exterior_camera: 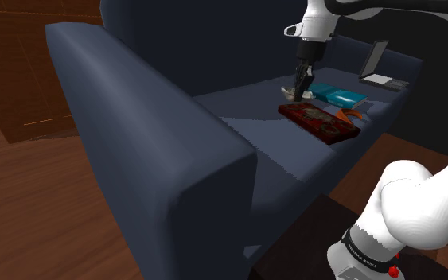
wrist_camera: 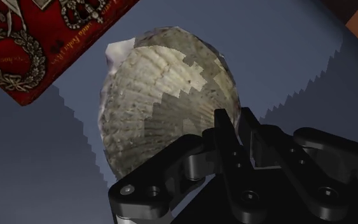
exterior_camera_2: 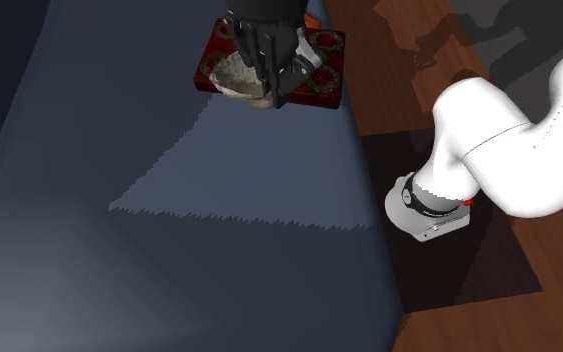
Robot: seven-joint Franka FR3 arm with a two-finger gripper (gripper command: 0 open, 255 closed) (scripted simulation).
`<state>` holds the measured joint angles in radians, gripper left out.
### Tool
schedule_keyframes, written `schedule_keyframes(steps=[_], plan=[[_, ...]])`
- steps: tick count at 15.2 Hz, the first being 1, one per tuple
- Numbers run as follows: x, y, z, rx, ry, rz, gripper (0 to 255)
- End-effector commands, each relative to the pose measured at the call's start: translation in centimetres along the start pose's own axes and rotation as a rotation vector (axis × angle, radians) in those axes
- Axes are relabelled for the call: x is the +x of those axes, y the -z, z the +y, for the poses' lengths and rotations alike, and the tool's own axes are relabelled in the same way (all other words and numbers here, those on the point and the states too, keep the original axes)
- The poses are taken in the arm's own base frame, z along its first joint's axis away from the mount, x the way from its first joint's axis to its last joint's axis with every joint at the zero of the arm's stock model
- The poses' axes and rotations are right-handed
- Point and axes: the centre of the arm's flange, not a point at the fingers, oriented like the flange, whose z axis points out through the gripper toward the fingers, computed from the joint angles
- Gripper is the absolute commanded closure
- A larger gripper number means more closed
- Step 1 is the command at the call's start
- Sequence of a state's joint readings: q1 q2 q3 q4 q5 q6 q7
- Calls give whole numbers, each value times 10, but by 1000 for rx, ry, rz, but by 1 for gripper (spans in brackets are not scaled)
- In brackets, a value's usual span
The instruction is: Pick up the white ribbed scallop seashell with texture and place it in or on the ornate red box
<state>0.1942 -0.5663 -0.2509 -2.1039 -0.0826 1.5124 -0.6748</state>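
Counted across the views: one scallop seashell (wrist_camera: 165, 95), pale and ribbed; one ornate red box (exterior_camera: 317, 122); one flat teal item (exterior_camera: 340, 96), its kind unclear; one small orange piece (exterior_camera: 349, 116), too hidden to name; and one open hinged item (exterior_camera: 379, 68) with a dark lid and a pale base. There is one dark blue sofa (exterior_camera: 134, 119). The robot makes one white arm (exterior_camera: 421, 207), one black gripper (exterior_camera: 301, 83) with two fingers (wrist_camera: 225, 137), and one dark stand (exterior_camera: 301, 239).
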Motion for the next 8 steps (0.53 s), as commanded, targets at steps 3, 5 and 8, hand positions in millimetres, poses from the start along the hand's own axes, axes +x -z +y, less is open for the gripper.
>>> schedule_keyframes(steps=[3, 5, 8], plan=[[-40, 5, 33, 1, 1, -1, 255], [-60, 8, 50, 1, 1, -1, 255], [-91, 14, 75, 1, 1, -1, 255]])
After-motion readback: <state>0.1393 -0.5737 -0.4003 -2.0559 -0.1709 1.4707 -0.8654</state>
